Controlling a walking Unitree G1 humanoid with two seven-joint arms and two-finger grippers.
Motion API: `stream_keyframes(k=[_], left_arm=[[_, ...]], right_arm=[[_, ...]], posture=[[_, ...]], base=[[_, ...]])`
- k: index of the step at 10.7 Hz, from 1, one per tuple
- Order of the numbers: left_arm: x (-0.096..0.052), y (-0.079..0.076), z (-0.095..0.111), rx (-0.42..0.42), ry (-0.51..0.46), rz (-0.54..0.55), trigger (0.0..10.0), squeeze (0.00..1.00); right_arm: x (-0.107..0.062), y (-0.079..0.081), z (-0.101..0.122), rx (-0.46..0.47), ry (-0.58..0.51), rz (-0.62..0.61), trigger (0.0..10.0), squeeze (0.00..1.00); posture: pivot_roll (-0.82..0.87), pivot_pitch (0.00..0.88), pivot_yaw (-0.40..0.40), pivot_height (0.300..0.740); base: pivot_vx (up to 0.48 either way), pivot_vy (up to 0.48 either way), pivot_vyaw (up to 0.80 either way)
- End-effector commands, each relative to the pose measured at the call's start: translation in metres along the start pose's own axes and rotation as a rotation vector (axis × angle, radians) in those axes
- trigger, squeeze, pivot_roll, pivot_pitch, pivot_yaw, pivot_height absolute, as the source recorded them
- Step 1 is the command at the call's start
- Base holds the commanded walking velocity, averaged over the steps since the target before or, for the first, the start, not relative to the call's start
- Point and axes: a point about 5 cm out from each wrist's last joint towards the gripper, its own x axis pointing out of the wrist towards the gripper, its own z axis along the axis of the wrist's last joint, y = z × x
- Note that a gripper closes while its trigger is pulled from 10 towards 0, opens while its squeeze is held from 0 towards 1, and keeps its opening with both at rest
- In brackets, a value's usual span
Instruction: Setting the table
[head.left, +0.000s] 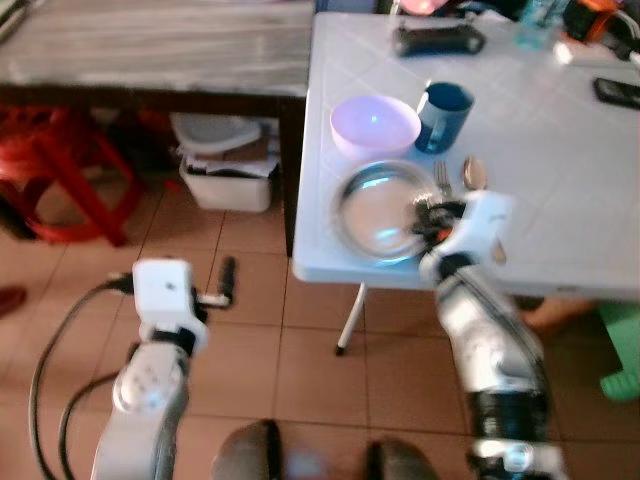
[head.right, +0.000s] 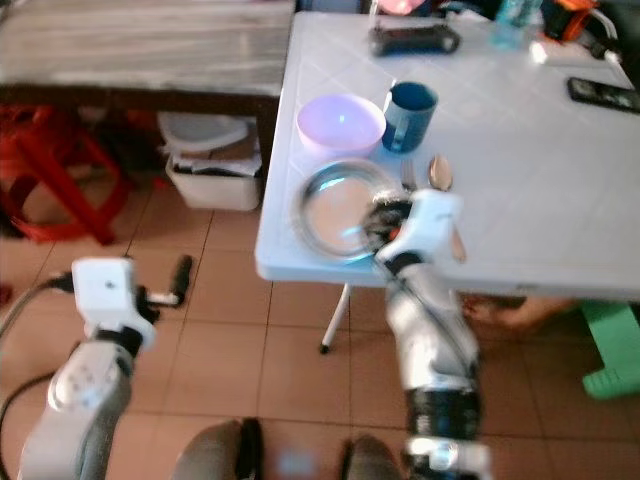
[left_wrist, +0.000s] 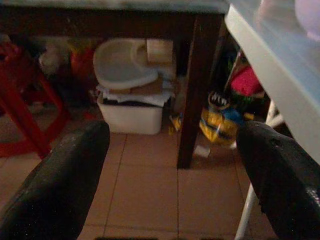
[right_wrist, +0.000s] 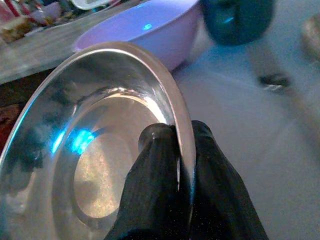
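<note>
Plate (right_wrist: 100, 165) shiny metal; bowl (head.left: 374, 125) glossy lilac plastic; table (head.left: 560, 180) smooth white; floor (head.left: 250, 340) tiled.

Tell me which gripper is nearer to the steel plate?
Right. The right gripper pinches the steel plate at its rim on the white table; the left gripper hangs open over the floor, away from it.

the right gripper (head.right: 385, 222) is reaching over the near edge of the white table (head.right: 560, 190), its black fingers at the right rim of the steel plate (head.right: 335, 210). a lilac bowl (head.right: 340, 124) and blue cup (head.right: 410, 102) are sitting just behind the plate, a spoon (head.right: 441, 176) beside it. the left gripper (head.right: 183, 275) is hanging over the tiled floor (head.right: 280, 360).
</note>
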Motion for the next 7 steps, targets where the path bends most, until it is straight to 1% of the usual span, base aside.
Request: stream_keyframes(k=[1, 2, 3, 4, 5, 6, 7], left_arm=[[0.0, -0.003, -0.004, -0.018, 0.015, 0.002, 10.0, 0.0], [0.002, 0.0, -0.003, -0.007, 0.002, 0.039, 10.0, 0.0], [0.005, 0.005, -0.001, -0.014, -0.01, 0.086, 10.0, 0.0], [0.006, 0.007, 0.0, -0.018, -0.019, 0.101, 10.0, 0.0], [0.007, 0.004, 0.001, -0.027, -0.035, 0.086, 10.0, 0.0], [0.01, 0.003, 0.002, -0.024, -0.047, 0.08, 10.0, 0.0], [0.015, 0.003, 0.006, -0.009, -0.068, 0.079, 10.0, 0.0]], right_arm=[[-0.004, -0.005, -0.006, -0.016, 0.029, -0.01, 0.0, 0.0], [-0.005, -0.004, -0.002, -0.027, -0.006, -0.006, 0.0, 0.0], [-0.006, 0.0, 0.008, -0.058, -0.069, 0.02, 0.0, 0.0], [-0.008, 0.001, 0.012, -0.077, -0.1, 0.03, 0.0, 0.0], [-0.011, -0.002, 0.01, -0.088, -0.107, 0.015, 0.0, 0.0], [-0.011, -0.003, 0.01, -0.094, -0.111, 0.019, 0.0, 0.0], [-0.006, 0.001, 0.016, -0.122, -0.137, 0.051, 0.0, 0.0]], posture=[[0.06, 0.17, 0.009, 0.74], [0.06, 0.165, 0.008, 0.74], [0.07, 0.168, 0.007, 0.74], [0.07, 0.157, 0.006, 0.74], [0.07, 0.133, 0.003, 0.74], [0.08, 0.091, 0.002, 0.74], [0.08, 0.07, -0.002, 0.74]], base=[[0.0, 0.48, 0.0], [0.0, 0.48, 0.0], [0.0, 0.48, 0.0], [0.0, 0.48, 0.0], [0.0, 0.48, 0.0], [0.0, 0.48, 0.0], [0.0, 0.48, 0.0]])
